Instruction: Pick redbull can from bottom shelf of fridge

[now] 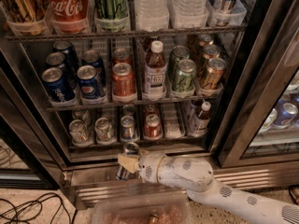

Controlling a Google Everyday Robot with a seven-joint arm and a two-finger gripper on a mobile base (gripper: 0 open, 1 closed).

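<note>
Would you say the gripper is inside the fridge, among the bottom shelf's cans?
No, the gripper holds the redbull can outside the fridge, below the bottom shelf and its front edge.

- Pepsi cans (88,80) are standing at the left of the middle rack (126,103), beside red cans (123,78).
- A white-capped bottle (155,71) is standing between those and green cans (183,73).
- A clear bin (140,212) is sitting on the floor (46,192), under the claw (127,164) gripping the redbull can (123,172).
- Cables (25,206) are lying at the left.

Clad in smooth white shells along the arm (233,197), with grey perforated round patches; swells into a bulbous wrist. Ends at near centre-left in a gripper (127,162) with cream-tan fingers (124,164).
</note>
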